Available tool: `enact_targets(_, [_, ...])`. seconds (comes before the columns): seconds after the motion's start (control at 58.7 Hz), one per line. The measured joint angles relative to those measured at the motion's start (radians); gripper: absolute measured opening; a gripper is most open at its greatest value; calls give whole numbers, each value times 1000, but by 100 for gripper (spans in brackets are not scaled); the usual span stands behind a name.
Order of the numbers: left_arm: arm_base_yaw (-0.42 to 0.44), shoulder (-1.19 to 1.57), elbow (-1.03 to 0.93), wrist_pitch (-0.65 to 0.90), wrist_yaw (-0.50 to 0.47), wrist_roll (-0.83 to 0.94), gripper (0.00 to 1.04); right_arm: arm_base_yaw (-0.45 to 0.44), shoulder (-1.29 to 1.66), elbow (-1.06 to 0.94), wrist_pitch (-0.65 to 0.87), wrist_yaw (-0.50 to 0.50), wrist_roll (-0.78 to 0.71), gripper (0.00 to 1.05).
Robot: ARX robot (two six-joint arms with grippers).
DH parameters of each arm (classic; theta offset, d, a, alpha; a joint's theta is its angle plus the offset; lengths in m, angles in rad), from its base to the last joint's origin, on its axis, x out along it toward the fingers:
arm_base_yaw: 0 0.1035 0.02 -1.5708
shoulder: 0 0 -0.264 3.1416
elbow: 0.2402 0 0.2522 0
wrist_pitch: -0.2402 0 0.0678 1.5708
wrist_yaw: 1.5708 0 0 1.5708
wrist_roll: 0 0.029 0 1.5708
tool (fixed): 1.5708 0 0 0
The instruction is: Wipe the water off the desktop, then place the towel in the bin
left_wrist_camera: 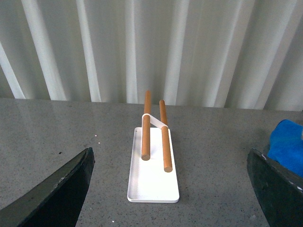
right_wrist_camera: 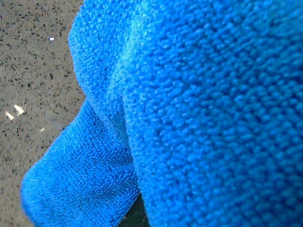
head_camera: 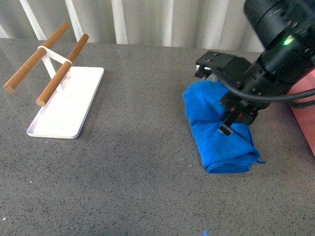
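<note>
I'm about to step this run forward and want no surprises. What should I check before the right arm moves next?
1. Contact: the right claw sits down on the towel. Ok.
2. Grip: closed on the towel or not, cannot tell; the arm hides it.
3. Water: cannot tell; no puddle shows on the desktop.
4. Drop spot: cannot tell; only a strip of the bin shows beside the right arm.
5. Other arm: ok; the left claw is open, facing the white tray, apart from the towel.
</note>
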Motion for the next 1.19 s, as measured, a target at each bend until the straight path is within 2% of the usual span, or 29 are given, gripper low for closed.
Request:
enact_targets(0.256, [0,0,0,0,0,0,98,-21,-209,-5,-50,-21,-65,4])
enact_targets(0.392, [0,0,0,0,0,0,98,-38,-286,55,-82,-58,-83,4])
enact_targets(0.545, [0,0,0,0,0,0,98,-79,-323,153,-135,-50,-74,4])
enact_targets(0.733, [0,0,0,0,0,0,98,-172,-340,281,-265,14,-47,4])
enact_targets(0.886, [0,0,0,0,0,0,98,-249,-353,307,-352,84,-13,4])
enact_targets(1.193, [0,0,0,0,0,0,98,-396,-380,254,-362,195,-1,4])
